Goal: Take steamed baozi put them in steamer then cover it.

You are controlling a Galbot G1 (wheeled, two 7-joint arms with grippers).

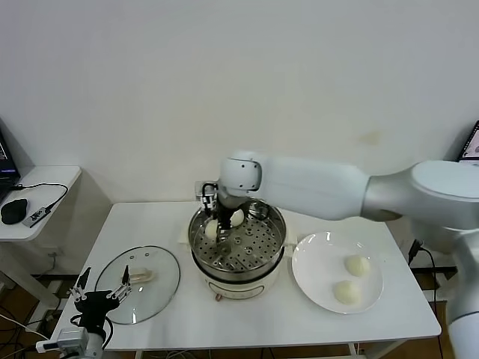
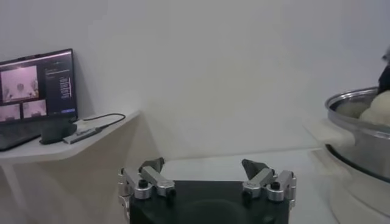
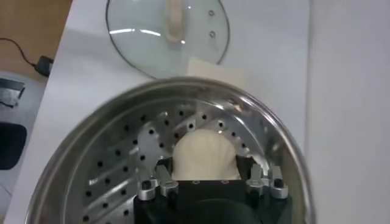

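Observation:
The steel steamer (image 1: 258, 258) stands mid-table with its perforated tray showing. My right gripper (image 1: 221, 224) reaches down into it. In the right wrist view its fingers (image 3: 163, 176) sit on both sides of a cream-white baozi (image 3: 204, 155), low over the steamer's tray (image 3: 122, 164). The head view shows two baozi in the steamer by the gripper, one (image 1: 212, 228) and another (image 1: 237, 218). Two more baozi (image 1: 357, 265) (image 1: 346, 292) lie on the white plate (image 1: 314, 262). My left gripper (image 1: 99, 295) is open and parked at the table's front left; it also shows in the left wrist view (image 2: 207, 167).
The glass lid (image 1: 138, 283) with a cream handle lies flat on the table left of the steamer, also in the right wrist view (image 3: 167, 30). The steamer's rim (image 2: 359, 140) shows in the left wrist view. A side table with a laptop (image 2: 36, 85) stands far left.

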